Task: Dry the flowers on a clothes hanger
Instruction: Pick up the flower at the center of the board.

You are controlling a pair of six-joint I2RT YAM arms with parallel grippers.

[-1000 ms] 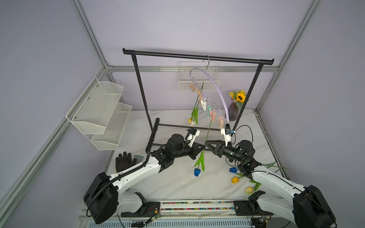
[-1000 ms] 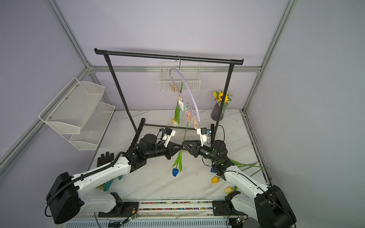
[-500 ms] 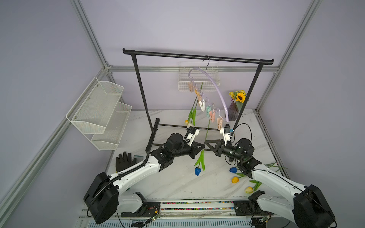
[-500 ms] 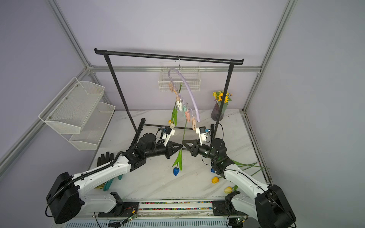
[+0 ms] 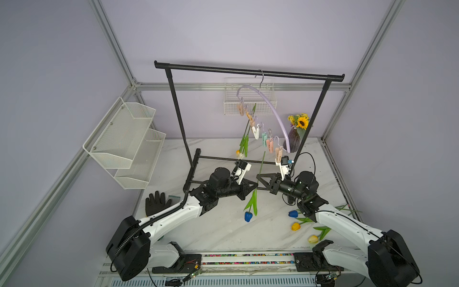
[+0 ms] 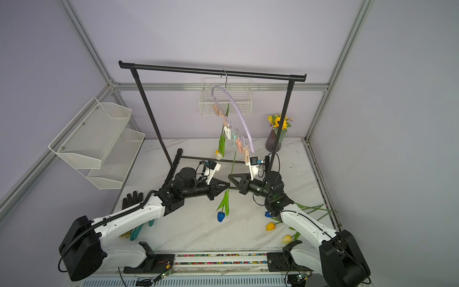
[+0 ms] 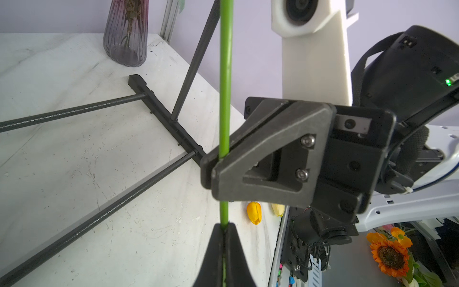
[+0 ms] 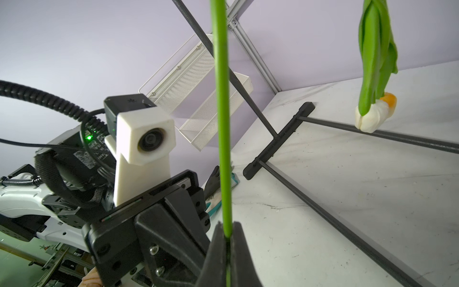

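A blue-headed tulip (image 5: 248, 216) of the flowers hangs head down, its green stem (image 7: 225, 99) upright between the arms. My left gripper (image 5: 256, 185) is shut on the stem. My right gripper (image 5: 258, 177) is shut on the same stem just above it. The right wrist view shows the stem (image 8: 221, 99) rising out of the closed jaws. The lilac clothes hanger (image 5: 270, 106) hangs tilted from the rack with its row of clothespins (image 5: 269, 143). One white-headed and one yellow-orange-headed tulip (image 5: 240, 155) are pinned to it. Three tulips (image 5: 295, 226) lie on the table by the right arm.
The black garment rack (image 5: 248, 72) stands over the marble table, its base bars (image 7: 74, 109) under the arms. White mesh shelves (image 5: 124, 139) hang at the left wall, a wire basket (image 5: 231, 106) at the back. A purple sunflower vase (image 5: 294, 141) stands back right. A black glove (image 5: 156, 202) lies left.
My right gripper has closed onto the stem that the left gripper was holding. The tulip and both arms have barely shifted.
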